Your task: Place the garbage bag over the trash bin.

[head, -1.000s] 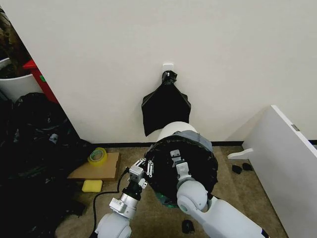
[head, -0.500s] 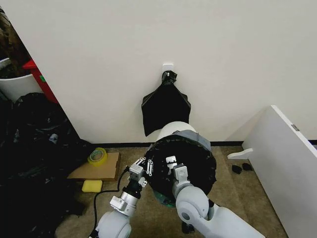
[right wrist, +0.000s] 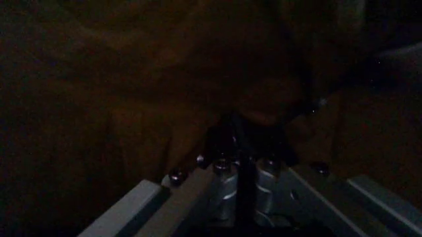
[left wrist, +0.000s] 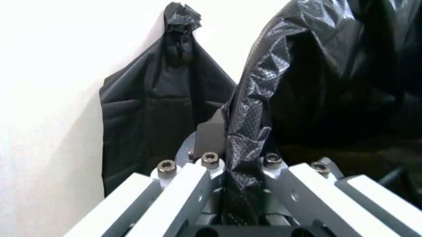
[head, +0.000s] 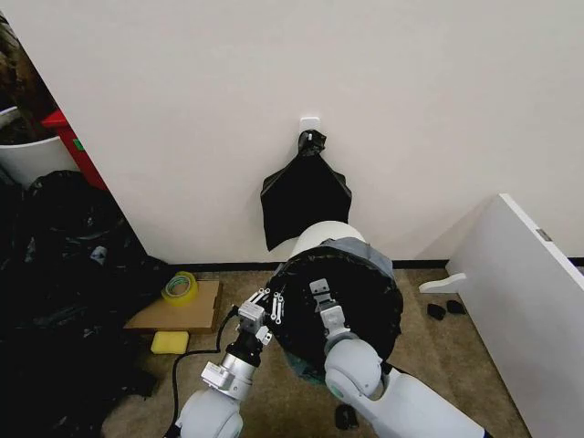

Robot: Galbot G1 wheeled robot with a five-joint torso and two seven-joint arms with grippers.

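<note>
**Both grippers at the bag-covered bin**

In the head view the trash bin (head: 321, 239) stands at lower centre of the frame, close to the wall, its cream-white side showing at the back. The garbage bag (head: 365, 301) is draped over it, glossy black and crinkled, covering the mouth and most of the near side.

The left gripper (head: 272, 306) sits at the bag's left edge, just left of centre in the frame. In the left wrist view its fingers (left wrist: 197, 182) are clenched on a gathered fold of the garbage bag (left wrist: 254, 123), which rises between them toward the upper middle of that frame.

The right gripper (head: 321, 301) reaches in from the lower right and is down inside the bag's dark opening. In the right wrist view the right gripper (right wrist: 240, 165) has its fingers drawn close together, surrounded by dark plastic; whether film is pinched between them cannot be told.

A flat black bundle (head: 304, 199) hangs on the wall above the bin. A roll of tape (head: 180, 286) lies on cardboard (head: 196, 315) at lower left, beside a yellow sponge (head: 170, 342).
</note>
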